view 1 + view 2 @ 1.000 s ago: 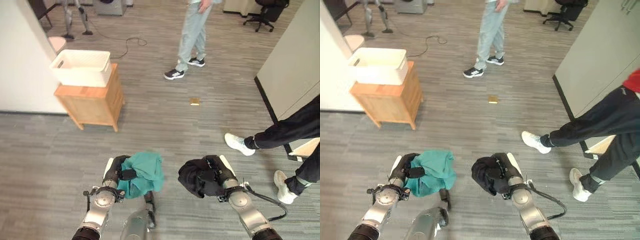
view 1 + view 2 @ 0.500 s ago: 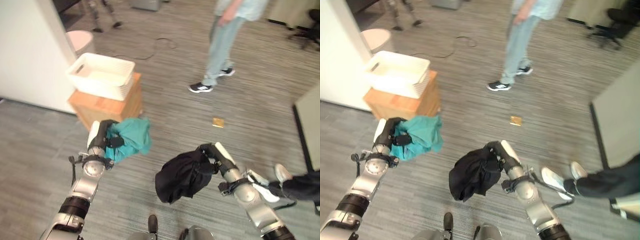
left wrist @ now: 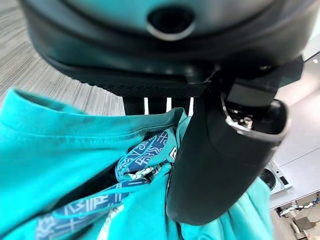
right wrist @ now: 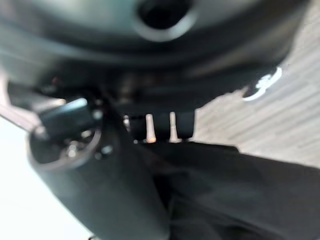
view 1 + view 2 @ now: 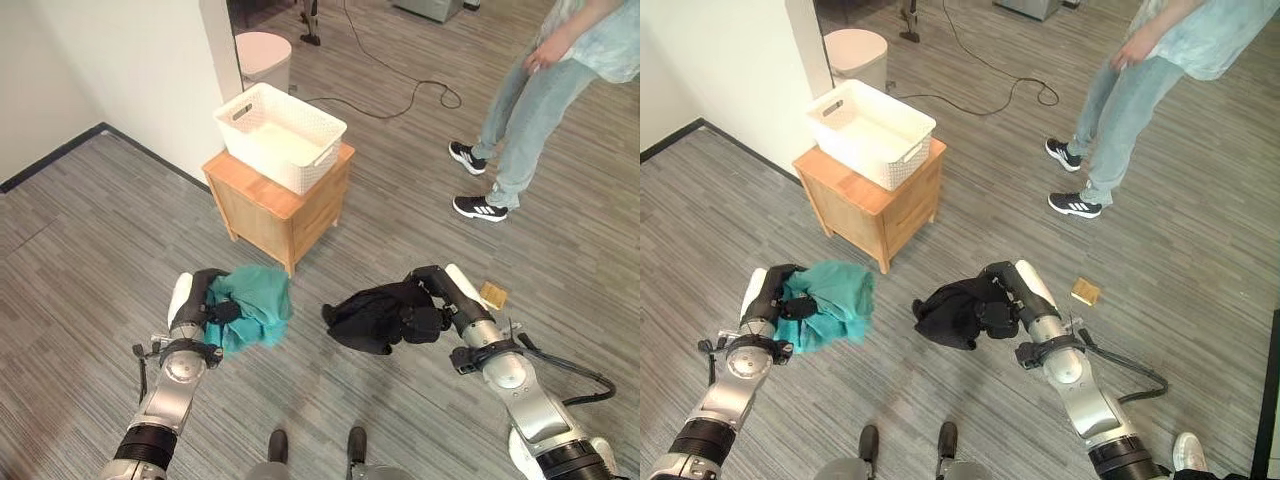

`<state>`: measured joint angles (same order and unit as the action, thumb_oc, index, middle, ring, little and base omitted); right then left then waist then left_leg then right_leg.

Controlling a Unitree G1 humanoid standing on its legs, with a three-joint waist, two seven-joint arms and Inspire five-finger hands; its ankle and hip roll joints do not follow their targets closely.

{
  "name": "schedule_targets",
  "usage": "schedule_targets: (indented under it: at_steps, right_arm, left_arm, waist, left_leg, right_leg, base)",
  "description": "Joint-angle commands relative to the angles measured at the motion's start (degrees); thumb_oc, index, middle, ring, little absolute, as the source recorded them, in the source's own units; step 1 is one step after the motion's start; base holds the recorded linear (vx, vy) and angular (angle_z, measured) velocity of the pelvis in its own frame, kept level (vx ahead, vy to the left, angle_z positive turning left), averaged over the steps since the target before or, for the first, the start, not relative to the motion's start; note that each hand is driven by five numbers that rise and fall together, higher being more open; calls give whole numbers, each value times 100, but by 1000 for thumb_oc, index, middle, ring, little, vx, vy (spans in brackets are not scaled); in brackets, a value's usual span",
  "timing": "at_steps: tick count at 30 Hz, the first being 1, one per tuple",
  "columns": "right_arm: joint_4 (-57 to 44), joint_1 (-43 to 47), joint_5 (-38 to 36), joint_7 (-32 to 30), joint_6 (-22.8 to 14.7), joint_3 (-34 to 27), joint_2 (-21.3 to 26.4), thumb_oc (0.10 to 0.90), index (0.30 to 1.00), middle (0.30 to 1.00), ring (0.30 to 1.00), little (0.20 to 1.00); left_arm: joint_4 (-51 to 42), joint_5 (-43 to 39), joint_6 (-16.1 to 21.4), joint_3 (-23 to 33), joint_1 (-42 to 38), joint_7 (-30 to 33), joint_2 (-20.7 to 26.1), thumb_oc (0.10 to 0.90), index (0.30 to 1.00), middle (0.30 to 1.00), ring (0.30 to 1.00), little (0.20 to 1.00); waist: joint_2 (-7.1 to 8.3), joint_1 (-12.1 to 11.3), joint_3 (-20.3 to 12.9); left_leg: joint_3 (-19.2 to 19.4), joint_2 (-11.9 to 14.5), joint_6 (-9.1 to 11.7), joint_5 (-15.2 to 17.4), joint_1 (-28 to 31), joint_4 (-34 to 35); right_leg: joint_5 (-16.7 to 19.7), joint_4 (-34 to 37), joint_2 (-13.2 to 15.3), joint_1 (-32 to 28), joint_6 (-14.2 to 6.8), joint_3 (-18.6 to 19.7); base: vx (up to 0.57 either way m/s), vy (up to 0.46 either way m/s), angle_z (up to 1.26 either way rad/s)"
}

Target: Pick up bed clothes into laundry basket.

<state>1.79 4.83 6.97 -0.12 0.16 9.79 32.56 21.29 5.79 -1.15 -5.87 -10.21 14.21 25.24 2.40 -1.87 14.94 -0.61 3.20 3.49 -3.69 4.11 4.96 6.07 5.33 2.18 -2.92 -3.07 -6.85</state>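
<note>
One basket (image 5: 282, 136) sat on a cabinet (image 5: 277, 203) at 12 o'clock, open floor (image 5: 80, 250) before it. Left hand (image 5: 200, 305) clutched one teal cloth (image 5: 253, 313); right hand (image 5: 432, 305) clutched one black cloth (image 5: 368, 315). One person (image 5: 530, 100) stood at 2 o'clock.

2 head eyes look down, sharing the basket (image 5: 280, 136); wrist views sit close, perhaps against cloth.
</note>
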Motion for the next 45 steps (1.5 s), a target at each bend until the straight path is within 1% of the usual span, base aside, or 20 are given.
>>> schedule_targets:
  at_steps: [1, 3, 5, 6, 8, 10, 14, 17, 18, 19, 21, 24, 26, 27, 29, 31, 32, 33, 38, 45]
  right_arm:
    - [-514, 37, -30, -252, -540, -222, -58, 400, 300, 300, 300, 300]
    - [-510, -1, -54, -211, -535, -256, 9, 400, 300, 300, 300, 300]
    - [-549, -105, -58, -195, -510, -298, 54, 400, 300, 300, 300, 300]
    - [-564, -135, -62, -202, -505, -322, 69, 400, 300, 300, 300, 300]
    - [-536, -234, 30, -211, -446, -363, 69, 400, 300, 300, 300, 300]
    - [-498, -368, 80, -174, -408, -400, 64, 400, 300, 300, 300, 300]
    - [-461, -477, 189, -147, -421, -413, 135, 400, 300, 300, 300, 300]
    - [-436, -421, 182, -120, -426, -354, 108, 400, 300, 300, 300, 300]
    - [-457, -430, 278, -85, -417, -316, 21, 400, 300, 300, 300, 300]
    - [-484, -435, 312, -95, -433, -279, -14, 400, 300, 300, 300, 300]
    - [-507, -456, 363, -145, -406, -259, -140, 400, 300, 300, 300, 300]
    - [-547, -253, 372, -225, -392, -134, -291, 400, 300, 300, 300, 300]
    - [-581, -119, 386, -271, -408, -82, -367, 400, 300, 300, 300, 300]
    - [-623, -89, 396, -288, -410, -84, -386, 400, 300, 300, 300, 300]
    - [-687, -91, 401, -263, -401, -86, -370, 400, 300, 300, 300, 300]
    - [-804, -212, 279, -252, -398, -160, -324, 400, 300, 300, 300, 300]
    - [-804, -212, 279, -252, -397, -161, -323, 400, 300, 300, 300, 300]
    - [-770, -342, 181, -268, -379, -215, -332, 400, 300, 300, 300, 300]
    - [-479, -652, -56, -353, -354, -291, -599, 400, 300, 300, 300, 300]
    - [-288, -871, -117, -229, -413, -348, -675, 400, 300, 300, 300, 300]
  left_arm:
    - [-381, 60, 654, -53, -624, 135, 161, 400, 300, 300, 300, 300]
    - [-379, 5, 660, -101, -672, 74, 106, 400, 300, 300, 300, 300]
    - [-413, -87, 644, -145, -721, 77, 20, 400, 300, 300, 300, 300]
    - [-413, -135, 645, -154, -731, 86, -27, 400, 300, 300, 300, 300]
    - [-425, -182, 612, -130, -663, 47, -109, 400, 300, 300, 300, 300]
    - [-416, -205, 576, -86, -561, 23, -157, 400, 300, 300, 300, 300]
    - [-306, -229, 529, -59, -416, -2, -215, 400, 300, 300, 300, 300]
    - [-298, -242, 530, -30, -368, -29, -150, 400, 300, 300, 300, 300]
    - [-349, -227, 520, -22, -299, -78, -145, 400, 300, 300, 300, 300]
    - [-296, -178, 517, -54, -331, -89, -97, 400, 300, 300, 300, 300]
    - [-291, -166, 474, -113, -364, -94, -4, 400, 300, 300, 300, 300]
    - [-344, -197, 411, -206, -494, -74, 131, 400, 300, 300, 300, 300]
    - [-381, -169, 394, -232, -569, -43, 229, 400, 300, 300, 300, 300]
    - [-405, -131, 385, -245, -636, -32, 265, 400, 300, 300, 300, 300]
    - [-439, -128, 392, -277, -704, -16, 267, 400, 300, 300, 300, 300]
    - [-328, -68, 416, -366, -900, 62, 229, 400, 300, 300, 300, 300]
    - [-326, -68, 417, -367, -901, 63, 228, 400, 300, 300, 300, 300]
    - [-228, -31, 455, -436, -997, 41, 155, 400, 300, 300, 300, 300]
    - [-341, -55, 496, -382, -699, -134, -23, 400, 300, 300, 300, 300]
    - [-380, -232, 552, -327, -218, -354, -267, 400, 300, 300, 300, 300]
  waist:
    - [94, -37, -831]
    - [128, -1, -750]
    - [164, 10, -575]
    - [213, 8, -497]
    - [226, -23, -516]
    - [196, -100, -588]
    - [73, -263, -699]
    - [53, -278, -805]
    - [17, -286, -958]
    - [84, -293, -1009]
    - [255, -289, -1003]
    - [319, -177, -764]
    - [271, -158, -660]
    - [303, -115, -622]
    - [325, -45, -556]
    - [337, 193, -470]
    - [331, 197, -473]
    - [375, 300, -471]
    - [399, 213, -592]
    - [222, 170, -777]
  left_leg:
    - [148, 86, 129, -59, -131, 4]
    - [234, 85, 177, 65, -170, -449]
    - [439, 144, 301, -124, -663, -1359]
    - [642, 255, 365, -316, -966, -1851]
    - [1189, 424, 347, -376, -1421, -2087]
    - [1545, 541, 307, -402, -1575, -1573]
    - [1578, 973, 423, -915, -1860, -154]
    - [1488, 1086, 514, -904, -1910, -9]
    - [1462, 1161, 562, -1201, -1803, 3]
    - [1555, 1137, 539, -1222, -1746, 0]
    - [1660, 927, 310, -1043, -1539, -45]
    - [1876, 695, 19, -731, -1015, -16]
    - [2081, 760, -44, -547, -720, 4]
    - [2133, 724, -50, -459, -615, 4]
    - [2109, 679, -49, -391, -530, 4]
    - [1928, 543, 8, -229, -359, 4]
    - [1922, 549, 10, -231, -364, 4]
    - [1802, 448, 57, -99, -274, 4]
    - [1840, 377, 107, 18, -82, 4]
    - [1758, 430, 196, 75, 195, 4]
  right_leg:
    - [-177, -120, 418, -105, -595, 284]
    - [-216, -134, 480, -214, -564, 174]
    - [-268, -174, 584, -348, -490, 7]
    - [-289, -186, 661, -427, -458, -103]
    - [-423, -136, 681, -583, -466, -211]
    - [-585, -99, 705, -726, -526, -221]
    - [-896, -39, 835, -1168, -712, -287]
    - [-958, -33, 937, -1322, -847, -289]
    - [-1023, -94, 1024, -1433, -945, -184]
    - [-974, -220, 1136, -1408, -967, -86]
    - [-668, -912, 1337, -1199, -1014, 115]
    - [275, -2354, 1410, -418, -1078, 432]
    - [675, -2847, 1551, 53, -1097, 113]
    - [690, -2891, 1651, 195, -1091, -131]
    - [573, -2814, 1627, 345, -1037, -334]
    - [113, -2013, 1160, 683, -894, -607]
    - [121, -2001, 1153, 679, -892, -616]
    - [3, -1238, 970, 741, -880, -574]
    - [241, -399, 1073, 255, -955, -569]
    - [122, -94, 1059, -255, -917, -736]
  base:
    - [106, -103, 16]
    - [89, -130, 14]
    - [26, -70, 16]
    - [54, -62, 24]
    - [151, -25, 29]
    - [322, 125, 13]
    - [417, 236, -2]
    - [370, 217, -15]
    - [455, 308, -35]
    - [554, 366, -42]
    - [324, 255, -48]
    - [203, 263, -21]
    - [192, 224, -13]
    - [255, 163, -14]
    - [247, 92, -2]
    - [286, 40, 0]
    - [213, -33, 20]
    - [186, -29, 42]
    - [89, -34, 35]
    - [96, -17, -11]
